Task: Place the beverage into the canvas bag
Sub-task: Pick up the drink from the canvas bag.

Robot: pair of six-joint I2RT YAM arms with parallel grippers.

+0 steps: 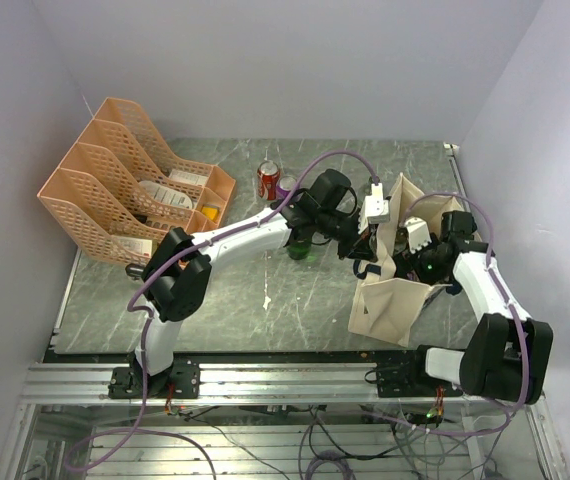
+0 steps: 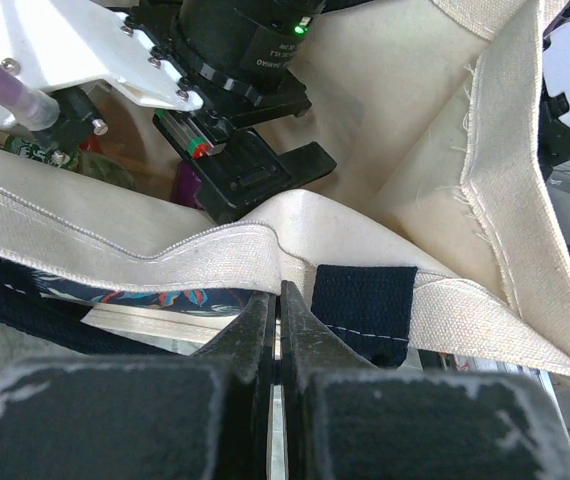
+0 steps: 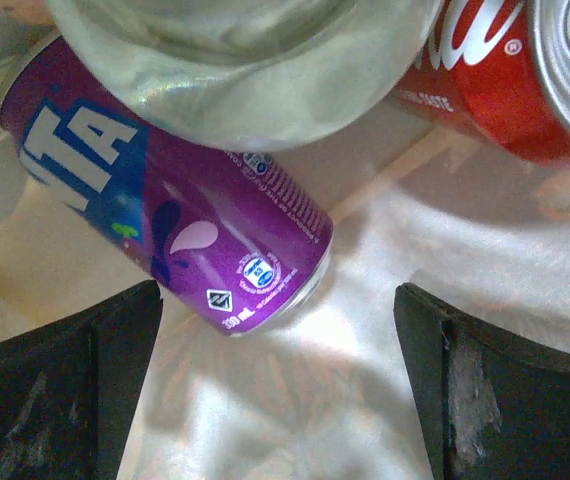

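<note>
Hanging inside the canvas bag (image 1: pixel 390 305), the right claw (image 3: pixel 280 375) has its fingers spread as wide as they go and grips nothing; only the cloth of the bag floor shows between them. Just past its tips, toward 11 o'clock in the wrist view, a purple can (image 3: pixel 195 220) lies on its side. Its long axis runs from 10 to 4 o'clock, and the near end is clear of both fingers. A red can (image 3: pixel 505 80) lies at 1 o'clock, and the rounded bottom of a clear bottle (image 3: pixel 235 70) overlaps the purple can at 12. These drinks are already in the bag, which stands at about 4 o'clock on the table (image 1: pixel 235 300).

The left claw (image 2: pixel 280 310) is pinched tight on the bag's hem beside a navy strap (image 2: pixel 365 300), holding the mouth open. Two spare cans (image 1: pixel 268 180) stand at 12 o'clock on the table; the left arm is nearer, yet occupied, so the free right claw would likely have to rise straight out first.

The red can and the bottle are cut off by the frame, and whether the bottle rests on the purple can is unclear. From above, the arms hide the bag's inside, and a green object (image 1: pixel 301 248) under the left arm is too dark to name.
</note>
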